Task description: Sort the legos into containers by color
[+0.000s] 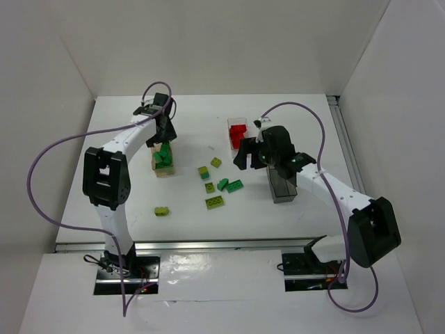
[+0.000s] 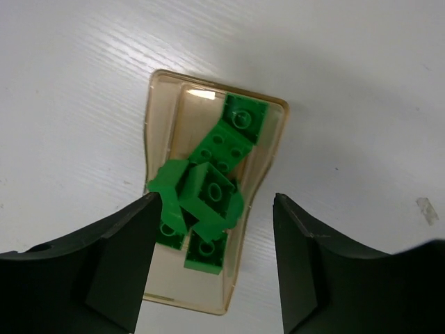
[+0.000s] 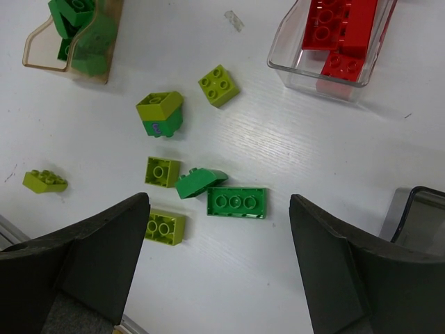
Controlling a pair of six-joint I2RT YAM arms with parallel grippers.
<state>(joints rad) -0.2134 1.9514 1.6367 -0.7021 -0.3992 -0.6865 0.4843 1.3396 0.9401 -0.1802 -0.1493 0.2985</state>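
**Left gripper** (image 2: pixel 214 203): the fingers stand spread wide with nothing between them. It hangs directly over the tan plastic box (image 2: pixel 148 139). The box holds a heap of dark green bricks (image 2: pixel 208 188), several tilted against one another. One brick's edge reaches over the box's left wall in the wrist view.

**Right gripper** (image 3: pixel 219 203): the fingers are spread wide and grip nothing. It hangs above the loose bricks on the white table (image 3: pixel 278 153).
- A dark green bar (image 3: pixel 236 202) with three studs showing lies flat below the gap between the fingers.
- A tipped dark green brick (image 3: pixel 198 182) lies just beside the bar's left end.
- A lime square brick (image 3: pixel 162 171) lies just left of the tipped brick.
- A lime two-stud brick (image 3: pixel 165 227) lies near the left finger.
- A lime brick stacked on a green one (image 3: pixel 160 113) sits tilted farther out.
- A lime four-stud brick (image 3: pixel 218 85) lies beyond that stacked pair.
- A small lime brick (image 3: pixel 45 181) lies well apart, at the left of the wrist view.

**Containers:**
- The clear plastic box (image 3: pixel 288 69) stands at the far right of the right wrist view and holds red bricks (image 3: pixel 341 28).
- The dark grey box (image 3: pixel 417 216) stands just beside the right finger, and its contents cannot be made out.
- In the top view the tan plastic box stands at the left, the clear plastic box at the centre back, and the dark grey box at the right beneath the right arm. The loose bricks lie between them.
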